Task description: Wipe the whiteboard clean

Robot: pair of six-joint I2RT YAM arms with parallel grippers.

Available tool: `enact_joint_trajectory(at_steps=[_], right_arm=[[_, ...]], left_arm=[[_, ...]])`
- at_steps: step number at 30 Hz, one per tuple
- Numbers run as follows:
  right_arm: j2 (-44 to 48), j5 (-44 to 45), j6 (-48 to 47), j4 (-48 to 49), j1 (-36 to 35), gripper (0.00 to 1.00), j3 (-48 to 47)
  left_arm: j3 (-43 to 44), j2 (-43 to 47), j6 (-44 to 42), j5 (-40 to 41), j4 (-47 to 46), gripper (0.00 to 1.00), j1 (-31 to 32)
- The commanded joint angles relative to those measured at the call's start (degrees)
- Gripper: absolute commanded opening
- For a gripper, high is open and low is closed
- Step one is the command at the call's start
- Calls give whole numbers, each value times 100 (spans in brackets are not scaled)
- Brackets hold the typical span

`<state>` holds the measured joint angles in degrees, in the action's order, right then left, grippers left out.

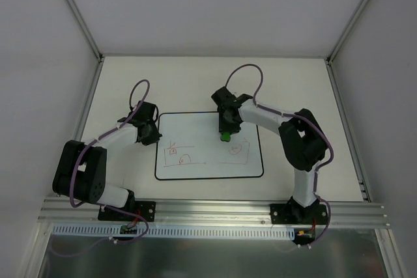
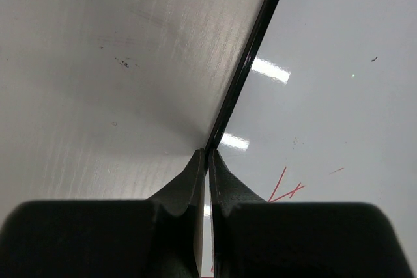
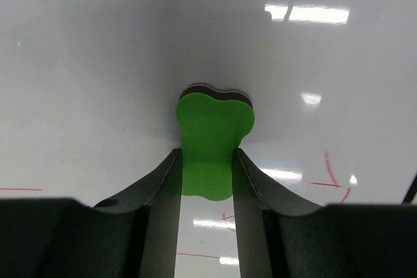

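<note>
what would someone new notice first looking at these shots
The bright green eraser stands out most, pinched in the right gripper over the far middle of the whiteboard. Next come the thin red drawings on the board's near half, not yet wiped. The left gripper sits shut with its tips at the board's black left edge.

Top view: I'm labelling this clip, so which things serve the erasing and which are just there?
Job: whiteboard, red drawing, green eraser in right gripper, left gripper shut at the board's edge.
Just there: table, metal rail.
</note>
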<state>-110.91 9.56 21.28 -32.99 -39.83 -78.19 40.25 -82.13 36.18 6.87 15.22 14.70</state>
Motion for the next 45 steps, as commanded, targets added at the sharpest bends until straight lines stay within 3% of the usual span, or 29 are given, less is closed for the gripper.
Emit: enact_joint_trajectory(at_steps=[1,9,13,17,24,27,32,39,43,45], right_arm=[[-370,-297,17,-278,-279,0,14],[666,318,-62,-278,861,0,1252],[1202,336,-124,-278,1083,0,1772],[1239,-67,-37,-59,934,0,2001],[415,-657,376,83,-724,0,1273],[193,-754,456,91,-1078,0,982],[719,-45,509,-119,-808,1,1559],[1950,380,272,-269,554,0,2834],[2039,213,254,-226,512,0,2907],[1855,125,350,-199,145,0,2775]], left_arm=[[-193,-286,-68,-195,508,0,86],[-184,-286,-15,-178,517,0,86],[-193,-286,-15,-169,517,0,86],[-202,-295,-15,-169,517,0,86],[-167,-313,3,-160,526,0,86],[-167,-313,-6,-169,526,0,77],[-167,-321,3,-230,526,0,86],[-175,-313,11,-222,526,0,86],[-167,-313,29,-222,526,0,86],[-167,-313,29,-222,526,0,86]])
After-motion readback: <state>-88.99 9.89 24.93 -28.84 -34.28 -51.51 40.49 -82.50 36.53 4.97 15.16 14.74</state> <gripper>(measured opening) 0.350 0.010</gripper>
